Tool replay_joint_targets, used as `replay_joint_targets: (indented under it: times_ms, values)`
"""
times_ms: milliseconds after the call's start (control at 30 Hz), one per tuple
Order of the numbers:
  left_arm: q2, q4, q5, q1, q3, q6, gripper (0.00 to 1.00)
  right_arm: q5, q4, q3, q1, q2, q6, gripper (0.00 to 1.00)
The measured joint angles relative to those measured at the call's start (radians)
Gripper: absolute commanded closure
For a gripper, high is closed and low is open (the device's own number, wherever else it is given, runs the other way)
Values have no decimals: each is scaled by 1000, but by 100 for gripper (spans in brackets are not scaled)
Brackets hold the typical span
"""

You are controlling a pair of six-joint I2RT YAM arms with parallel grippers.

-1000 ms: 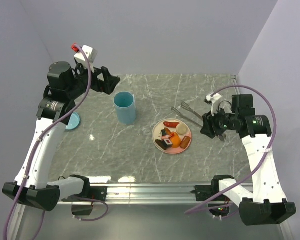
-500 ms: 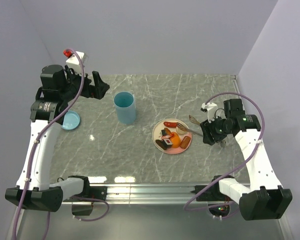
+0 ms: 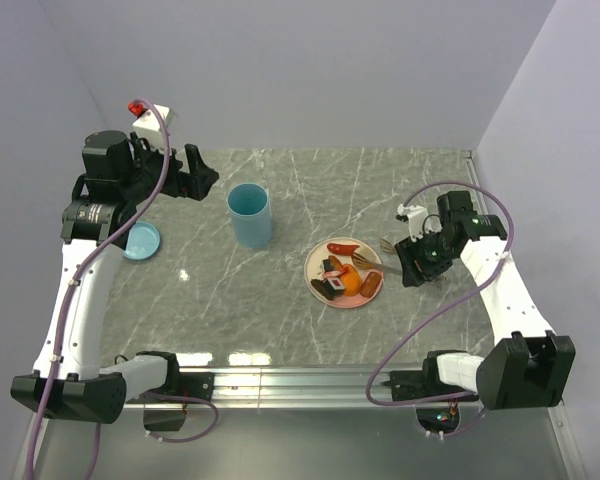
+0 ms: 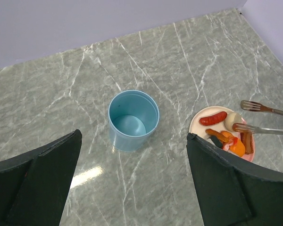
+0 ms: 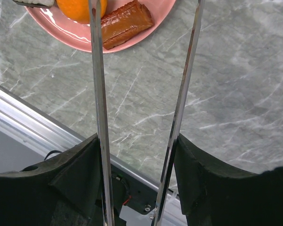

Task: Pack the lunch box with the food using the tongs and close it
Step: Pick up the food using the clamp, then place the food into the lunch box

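The light-blue lunch box (image 3: 250,213) stands upright and uncovered left of centre, its inside (image 4: 133,120) bare. Its blue lid (image 3: 140,240) lies at the far left. The food (image 3: 345,272) sits on a pink plate (image 3: 317,270): a red piece (image 4: 212,118), a beige round (image 4: 232,120), an orange round (image 5: 75,7) and a brown sausage (image 5: 127,23). My right gripper (image 3: 417,260) (image 5: 137,141) holds the silver tongs (image 5: 98,94), whose arms are spread. One tong tip (image 4: 239,127) is over the plate by the beige round. My left gripper (image 3: 195,172) (image 4: 133,135) hangs open, high to the left of the lunch box.
The pink plate lies right of centre on the grey marble table (image 3: 300,320). A metal rail (image 3: 310,378) runs along the near edge. Walls close the back and both sides.
The right arm has lowered the tongs toward the plate, and their arms have spread wider. The left arm swung back left early on, uncovering the lid, then stayed still.
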Motion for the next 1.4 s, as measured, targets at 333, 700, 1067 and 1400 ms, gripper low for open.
replay_joint_targets:
  times_ms: [333,700,1067,1400]
  values:
    - [0,-2,-1,2,-3,17,1,-32,2,6,0,76,3,46]
    - [0,-3,-1,8,-23,27,1,-48,-8,39,0,80,11,60]
    - [7,-3,4,25,-23,43,1,-172,-69,341,19,84,46,60]
    - [44,-33,49,127,1,19,1,-296,-31,684,227,251,77,59]
